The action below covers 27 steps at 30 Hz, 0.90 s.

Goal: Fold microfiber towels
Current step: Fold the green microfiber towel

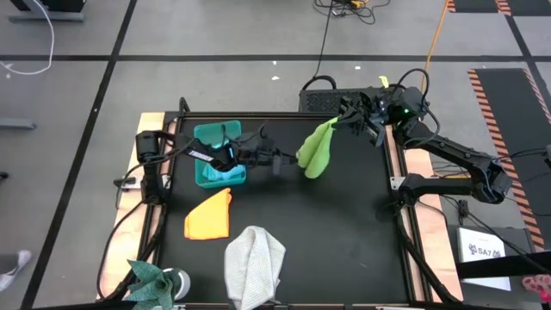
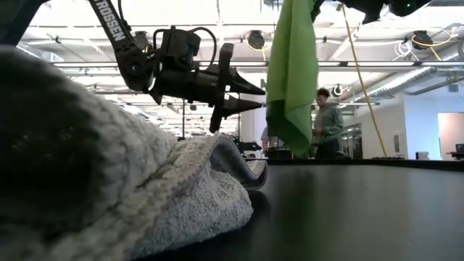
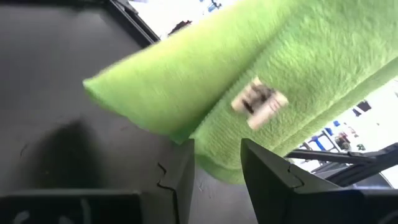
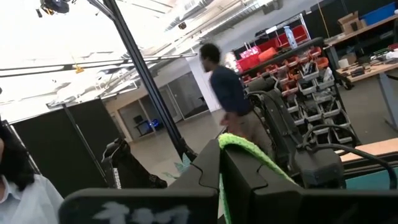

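A lime green towel point(image 1: 317, 148) hangs from my right gripper point(image 1: 351, 115), which is shut on its top at the table's far right. My left gripper point(image 2: 261, 98) is open and points level at the towel's lower half point(image 3: 249, 93). Its fingertips stop just short of the cloth. An orange-yellow towel point(image 1: 209, 215) lies flat left of centre. A light grey towel point(image 1: 254, 263) is bunched at the near edge and fills the low view's foreground point(image 2: 109, 188). A teal towel point(image 1: 153, 277) lies crumpled at the near left corner. My right gripper pinches the green towel's top edge point(image 4: 249, 151) between its two fingers, coming from the table's far right. The towel hangs slack below the fingers, folded lengthwise, and its lower end point(image 2: 299, 141) is clear of the table.
A rigid teal bin point(image 1: 219, 159) stands under my left arm at the far left. The black tabletop point(image 1: 344, 232) is bare at the centre and right. A person point(image 2: 326, 123) stands in the room beyond the table.
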Each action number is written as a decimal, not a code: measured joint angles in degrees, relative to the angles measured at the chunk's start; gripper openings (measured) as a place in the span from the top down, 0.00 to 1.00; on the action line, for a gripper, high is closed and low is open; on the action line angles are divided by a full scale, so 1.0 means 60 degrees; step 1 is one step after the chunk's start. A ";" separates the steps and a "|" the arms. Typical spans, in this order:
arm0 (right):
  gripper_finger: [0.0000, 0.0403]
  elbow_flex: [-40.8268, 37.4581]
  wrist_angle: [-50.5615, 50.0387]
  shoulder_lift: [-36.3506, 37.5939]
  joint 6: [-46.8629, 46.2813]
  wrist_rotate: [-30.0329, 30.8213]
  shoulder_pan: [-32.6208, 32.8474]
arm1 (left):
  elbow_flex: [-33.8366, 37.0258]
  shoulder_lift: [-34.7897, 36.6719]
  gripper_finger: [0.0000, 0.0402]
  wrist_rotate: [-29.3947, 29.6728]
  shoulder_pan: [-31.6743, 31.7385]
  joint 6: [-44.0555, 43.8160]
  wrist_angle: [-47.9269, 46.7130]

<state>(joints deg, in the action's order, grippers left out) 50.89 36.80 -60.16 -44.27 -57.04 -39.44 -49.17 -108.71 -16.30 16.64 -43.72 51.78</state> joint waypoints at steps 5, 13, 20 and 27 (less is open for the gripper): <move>1.00 0.0000 0.0000 0.0001 0.0000 0.0007 0.0000 | 0.0000 0.0004 0.67 0.0000 0.0000 -0.0015 -0.0006; 1.00 0.0000 0.0004 0.0004 0.0000 0.0012 0.0000 | 0.0000 0.0004 0.67 -0.0605 -0.0004 -0.0058 -0.0010; 1.00 0.0000 0.0002 0.0002 0.0000 0.0022 0.0000 | 0.0000 0.0004 0.67 -0.0991 -0.0018 -0.0234 -0.0118; 1.00 0.0000 0.0004 0.0000 0.0000 0.0029 0.0003 | 0.0000 0.0004 0.67 -0.0101 -0.0011 -0.0194 -0.0265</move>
<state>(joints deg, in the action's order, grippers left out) 50.89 36.82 -60.16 -44.27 -56.86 -39.42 -49.17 -108.68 -16.90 16.58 -44.89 50.20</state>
